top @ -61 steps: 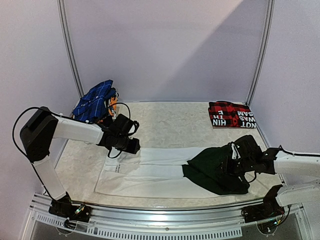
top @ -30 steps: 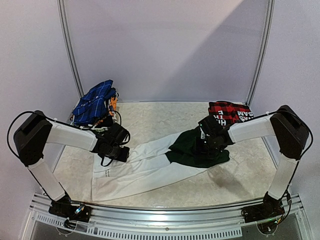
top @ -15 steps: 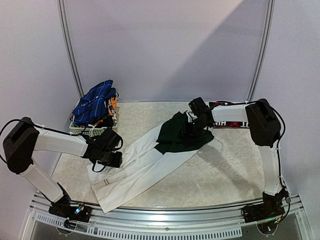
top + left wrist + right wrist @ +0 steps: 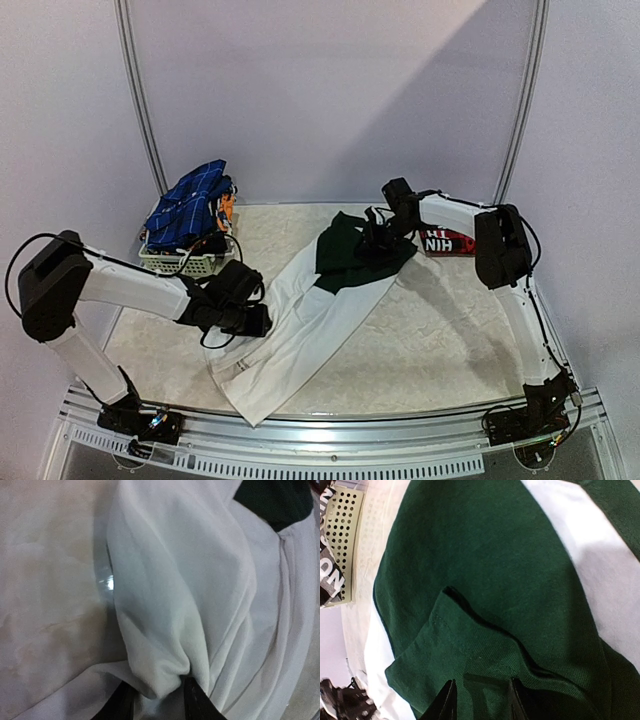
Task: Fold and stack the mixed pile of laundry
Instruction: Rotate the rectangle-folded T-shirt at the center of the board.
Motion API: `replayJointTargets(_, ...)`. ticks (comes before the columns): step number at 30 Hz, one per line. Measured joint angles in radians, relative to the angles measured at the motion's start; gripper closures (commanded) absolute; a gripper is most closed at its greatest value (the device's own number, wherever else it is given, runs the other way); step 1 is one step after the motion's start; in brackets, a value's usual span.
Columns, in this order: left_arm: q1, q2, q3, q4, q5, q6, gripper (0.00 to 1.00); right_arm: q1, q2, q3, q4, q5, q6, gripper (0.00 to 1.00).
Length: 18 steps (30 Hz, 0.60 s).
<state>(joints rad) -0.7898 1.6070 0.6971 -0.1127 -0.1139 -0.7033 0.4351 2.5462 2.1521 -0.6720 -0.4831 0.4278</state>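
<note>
Your left pincer (image 4: 159, 702) is clamped on a bunched fold of the white T-shirt (image 4: 300, 320). Your right pincer (image 4: 481, 700) is nipped onto its dark green part (image 4: 350, 260), close to a stitched hem. Holding it at opposite ends most likely lets you draw the garment out long so it can be laid flat for folding. From above, it runs as a diagonal band across the bench (image 4: 450, 340), from the near edge left of centre up to the far middle. Its green end lies near the folded red-and-black plaid shirt (image 4: 452, 240) at the far right. The blue checked cloth (image 4: 190, 205) sits heaped on the white lattice basket (image 4: 185, 262) at the far left, well apart from the work. The overhead view hides both sets of fingertips under the wrists, so only the wrist cameras show fabric actually pinched between them. They in turn show nothing of the garment's overall lie, which I judge rumpled lengthwise and not yet folded.
</note>
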Motion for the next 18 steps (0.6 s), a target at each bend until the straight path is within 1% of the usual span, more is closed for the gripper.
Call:
replayJointTargets(3,-0.051,0.067,0.05,0.063,0.032,-0.034,0.67,-0.016,0.047,0.081,-0.038,-0.032,-0.007,0.63)
replayJointTargets(9,-0.158,0.201,0.16,0.173,0.097,-0.102,0.68,-0.041,0.087,0.148,-0.06,-0.068,-0.014,0.63)
replayJointTargets(14,-0.226,0.296,0.255,0.223,0.158,-0.144,0.69,-0.058,0.138,0.231,-0.075,-0.094,-0.014,0.63)
replayJointTargets(18,-0.268,0.335,0.304,0.232,0.198,-0.17,0.69,-0.066,0.16,0.259,-0.067,-0.126,-0.012,0.64)
